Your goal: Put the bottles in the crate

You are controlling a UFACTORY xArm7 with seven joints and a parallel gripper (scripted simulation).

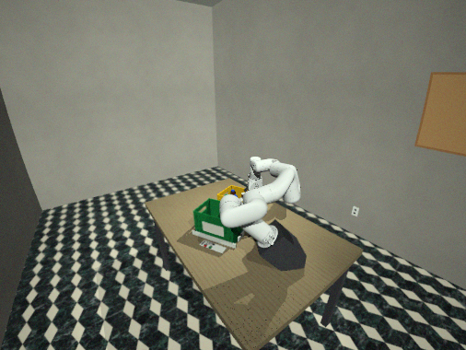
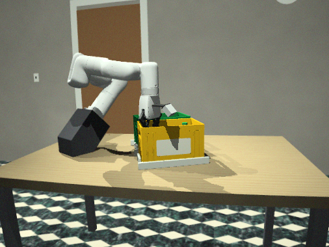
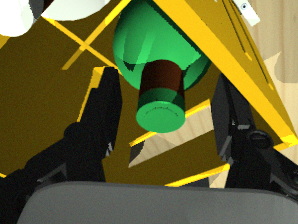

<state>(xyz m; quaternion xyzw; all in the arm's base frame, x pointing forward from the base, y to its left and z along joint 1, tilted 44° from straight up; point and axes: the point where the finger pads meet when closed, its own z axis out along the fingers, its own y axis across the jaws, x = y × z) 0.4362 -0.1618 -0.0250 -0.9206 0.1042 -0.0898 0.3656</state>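
Note:
The yellow crate (image 1: 221, 194) (image 2: 147, 146) (image 3: 198, 37) holds bottles. A green bottle (image 3: 140, 40) with a brown neck and green cap stands in it beside the wall. My gripper (image 2: 151, 123) (image 3: 167, 86) is open and points down at the crate's rim, one finger on each side of the bottle's neck, with gaps on both sides. The green crate (image 1: 198, 222) (image 2: 135, 130) stands beside the yellow one; its inside is mostly hidden. The pick list (image 1: 213, 247) lies beside the green crate, too small to read.
White edging (image 1: 214, 239) (image 2: 173, 162) runs around the foot of each crate. Parts of white objects (image 3: 80, 7) show at the wrist view's top left. The arm's dark base (image 1: 282, 250) (image 2: 79, 133) stands on the table (image 1: 276, 304) (image 2: 260, 169).

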